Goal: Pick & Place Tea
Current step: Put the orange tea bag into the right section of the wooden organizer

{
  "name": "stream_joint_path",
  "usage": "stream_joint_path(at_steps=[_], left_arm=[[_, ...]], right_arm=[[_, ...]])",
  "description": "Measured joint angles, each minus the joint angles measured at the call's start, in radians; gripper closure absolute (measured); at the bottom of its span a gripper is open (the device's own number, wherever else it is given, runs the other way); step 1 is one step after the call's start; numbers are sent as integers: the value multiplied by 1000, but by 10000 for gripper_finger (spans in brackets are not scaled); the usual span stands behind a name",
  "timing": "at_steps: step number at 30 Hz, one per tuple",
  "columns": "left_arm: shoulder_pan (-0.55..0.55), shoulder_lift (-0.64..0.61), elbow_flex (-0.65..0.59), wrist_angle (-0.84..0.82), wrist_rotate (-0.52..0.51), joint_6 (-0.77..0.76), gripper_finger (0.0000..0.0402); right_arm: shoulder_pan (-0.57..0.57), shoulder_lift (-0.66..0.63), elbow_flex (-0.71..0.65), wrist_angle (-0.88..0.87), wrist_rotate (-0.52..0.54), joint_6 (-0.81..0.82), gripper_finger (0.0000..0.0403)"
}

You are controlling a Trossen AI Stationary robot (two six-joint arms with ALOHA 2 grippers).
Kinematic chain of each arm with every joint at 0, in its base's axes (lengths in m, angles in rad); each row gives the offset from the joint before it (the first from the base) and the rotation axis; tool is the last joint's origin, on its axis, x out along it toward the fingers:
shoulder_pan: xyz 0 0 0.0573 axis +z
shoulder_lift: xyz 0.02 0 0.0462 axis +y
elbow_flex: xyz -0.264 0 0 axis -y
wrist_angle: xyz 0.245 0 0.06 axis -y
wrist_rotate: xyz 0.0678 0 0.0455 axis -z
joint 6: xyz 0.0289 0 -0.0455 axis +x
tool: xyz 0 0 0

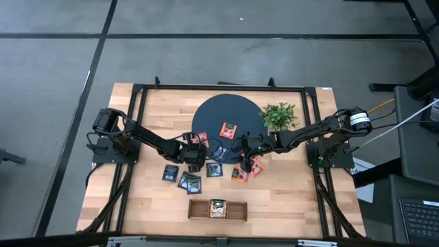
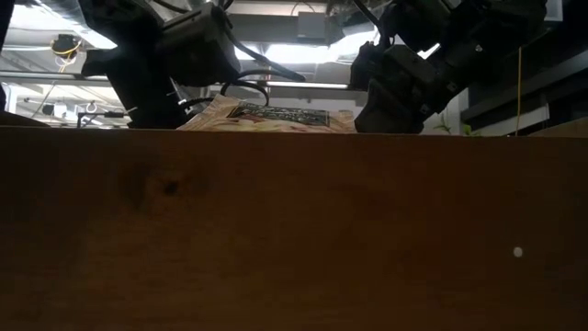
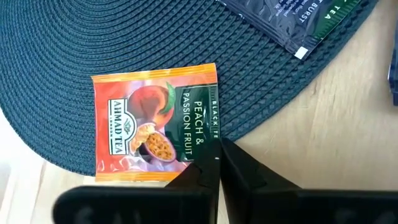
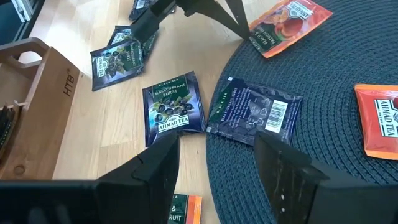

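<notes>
An orange-red tea sachet point(image 3: 149, 121) printed "Peach & Passion Fruit" lies on the near left edge of the dark round woven mat point(image 3: 74, 37). My left gripper point(image 3: 217, 155) is shut at this sachet's corner. My right gripper point(image 4: 217, 162) hangs open, touching nothing, above two navy sachets: one point(image 4: 174, 109) flat on the wood, one point(image 4: 252, 115) face down on the mat's rim. More navy sachets point(image 1: 191, 182) and orange-red ones point(image 1: 240, 175) lie flat on the table. Another orange-red sachet point(image 1: 228, 129) rests on the mat's middle. My left gripper has its two fingers closed at the orange-red sachet's corner point(image 3: 202, 155), at the sachet's edge only. The fingers slant down at it from the table's left and near side. The sachet lies flat, most of it on the mat, one edge past the mat's rim.
A narrow wooden tray point(image 1: 236, 209) stands near the front edge with a beige sachet point(image 1: 217, 208) in its middle compartment. A leafy green plant point(image 1: 279, 115) stands at the far right of the mat. A black frame point(image 1: 137, 92) rings the tabletop.
</notes>
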Motion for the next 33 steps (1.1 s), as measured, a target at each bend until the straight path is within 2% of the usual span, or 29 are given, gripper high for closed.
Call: stream_joint_path(at_steps=[13, 17, 22, 29, 33], left_arm=[[-85, -2, 3, 59, 126, -50, 399], [-111, -3, 4, 101, 223, -50, 400], [-129, -3, 4, 146, 351, -60, 400], [-137, -2, 4, 162, 365, -79, 400], [-137, -2, 4, 163, 355, -79, 399]], right_arm=[[0, 0, 0, 0, -6, -22, 196], [0, 0, 0, 0, -84, -47, 196], [0, 0, 0, 2, -238, -87, 196], [-12, 10, 0, 11, -199, -39, 196], [-39, 68, 0, 78, -264, 42, 196]])
